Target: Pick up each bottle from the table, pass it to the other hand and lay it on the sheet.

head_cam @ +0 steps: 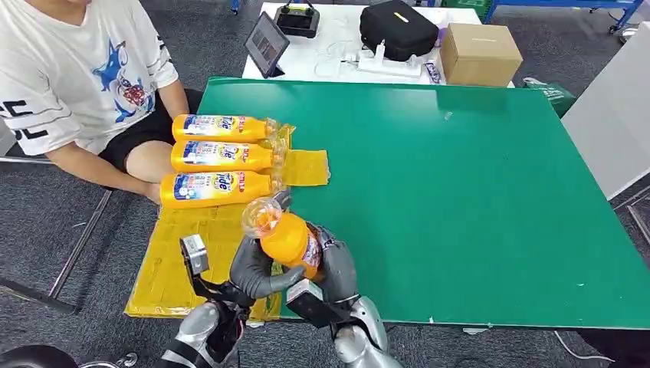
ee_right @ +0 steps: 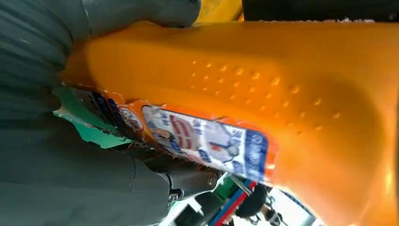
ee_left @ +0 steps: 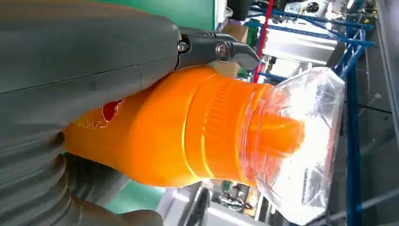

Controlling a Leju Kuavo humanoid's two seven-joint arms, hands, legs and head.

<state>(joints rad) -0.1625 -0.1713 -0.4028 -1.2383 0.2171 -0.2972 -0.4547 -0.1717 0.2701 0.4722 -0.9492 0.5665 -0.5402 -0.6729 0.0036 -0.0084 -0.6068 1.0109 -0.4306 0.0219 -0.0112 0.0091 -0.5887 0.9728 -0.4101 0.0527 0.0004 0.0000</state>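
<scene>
Both the left hand (head_cam: 257,270) and the right hand (head_cam: 335,268) clasp one orange bottle (head_cam: 287,239) above the desk's (head_cam: 460,199) near edge.

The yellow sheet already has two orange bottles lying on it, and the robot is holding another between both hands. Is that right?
Not quite: the head view shows three orange bottles lying side by side on the yellow sheet, not two. The rest holds: the robot grips another orange bottle between its left hand and right hand.
</scene>
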